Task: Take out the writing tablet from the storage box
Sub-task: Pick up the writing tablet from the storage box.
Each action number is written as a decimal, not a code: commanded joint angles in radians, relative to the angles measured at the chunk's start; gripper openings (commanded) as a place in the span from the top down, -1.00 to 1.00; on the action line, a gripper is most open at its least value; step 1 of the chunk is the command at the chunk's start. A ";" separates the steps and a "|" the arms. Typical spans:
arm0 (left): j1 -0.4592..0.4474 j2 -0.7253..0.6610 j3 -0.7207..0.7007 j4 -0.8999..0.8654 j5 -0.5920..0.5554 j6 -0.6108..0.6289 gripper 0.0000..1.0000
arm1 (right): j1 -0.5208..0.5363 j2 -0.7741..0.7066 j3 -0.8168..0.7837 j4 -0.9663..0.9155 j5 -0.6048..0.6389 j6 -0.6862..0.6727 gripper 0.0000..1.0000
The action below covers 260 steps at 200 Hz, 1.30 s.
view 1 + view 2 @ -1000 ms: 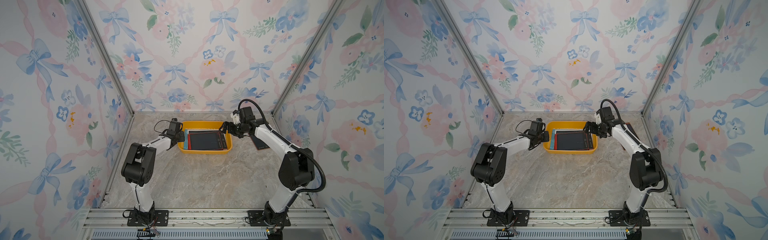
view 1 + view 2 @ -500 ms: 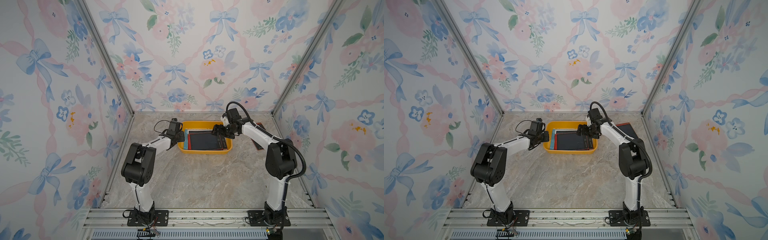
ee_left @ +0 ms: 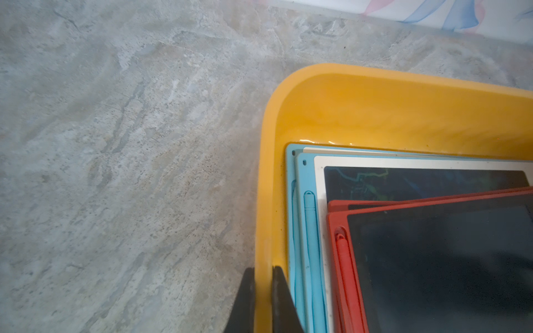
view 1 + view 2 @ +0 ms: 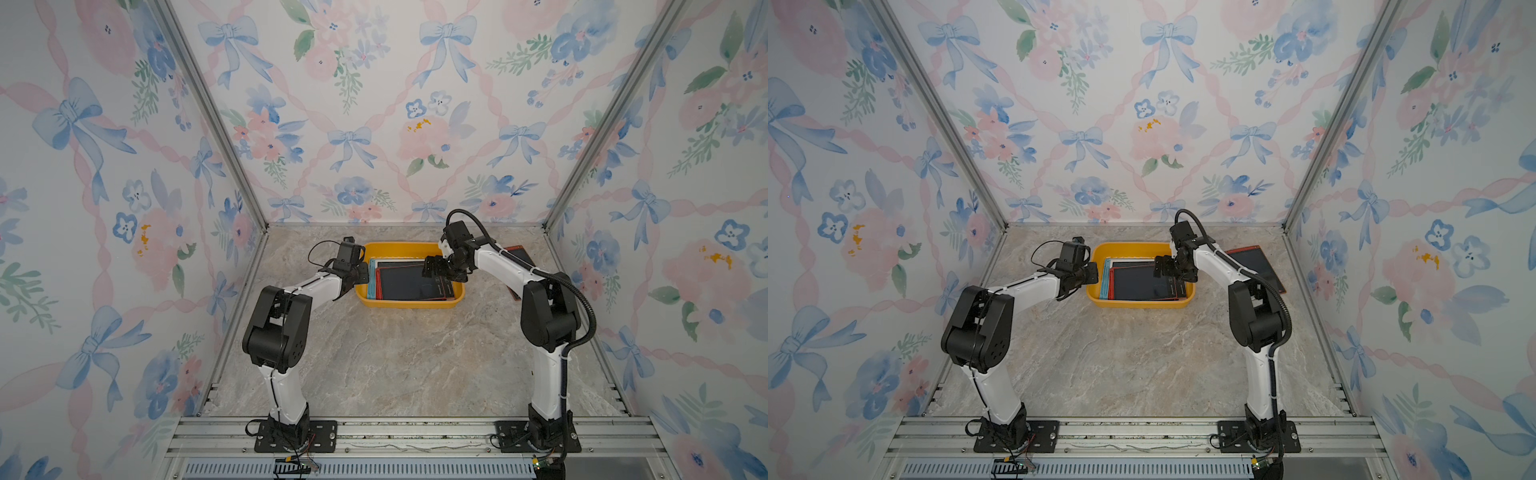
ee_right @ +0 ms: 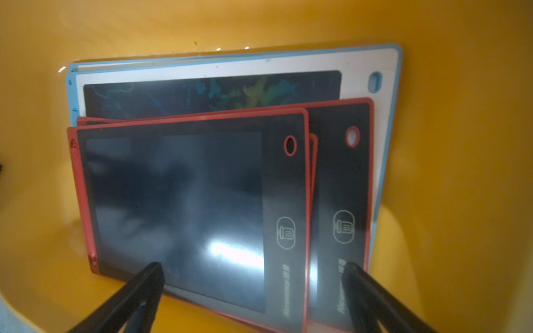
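The yellow-orange storage box [image 4: 409, 304] sits on the marble-patterned bench [image 4: 395, 365] toward the back wall, between the two arms. The left claw [image 3: 261, 299] is pinched shut on the box's left-hand wall, one finger outside the rim and one inside, just beside the blue edge of the lowest tablets. The right claw [image 5: 253, 266] reaches into the box from the right with its fingers spread wide and holds nothing. One tip hangs over an edge of the top red writing tablet [image 5: 184, 207] and the other over the second red tablet [image 5: 343, 178]; whether either touches cannot be told. The top tablet lies flat, dark screen up, slightly askew on the second red one. That one rests on a blue-and-white tablet [image 5: 213, 86] whose screen carries faint coloured scribbles, and a further blue edge shows beneath it. All of these are inside the box. In both top views another red-framed tablet [image 4: 1256, 266] lies on the bench outside the box, beyond the right arm and near the right-hand wall.
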 commanded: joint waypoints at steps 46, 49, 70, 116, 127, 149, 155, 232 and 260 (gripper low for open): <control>-0.004 0.016 -0.037 -0.047 0.036 -0.020 1.00 | 0.025 0.065 0.031 -0.038 0.029 -0.018 -0.97; -0.005 0.016 -0.036 -0.047 0.036 -0.020 1.00 | 0.028 0.067 0.031 -0.037 0.030 -0.018 -0.97; -0.004 0.018 -0.036 -0.047 0.041 -0.023 1.00 | 0.038 0.080 0.031 -0.036 0.025 -0.016 -0.97; -0.004 0.022 -0.036 -0.047 0.046 -0.026 1.00 | 0.047 0.095 0.023 -0.016 -0.008 -0.003 -0.95; -0.005 0.021 -0.036 -0.047 0.046 -0.025 1.00 | 0.048 0.091 0.013 -0.001 -0.019 0.002 -0.94; -0.004 0.020 -0.037 -0.047 0.049 -0.027 1.00 | 0.048 0.092 0.007 0.013 -0.035 0.010 -0.93; -0.004 0.020 -0.037 -0.047 0.048 -0.026 1.00 | 0.048 0.090 0.004 0.021 -0.044 0.012 -0.92; -0.005 0.022 -0.037 -0.047 0.048 -0.026 1.00 | 0.034 0.059 -0.080 0.173 -0.157 0.093 -0.85; -0.005 0.022 -0.038 -0.047 0.046 -0.026 1.00 | 0.023 0.044 -0.109 0.212 -0.178 0.119 -0.83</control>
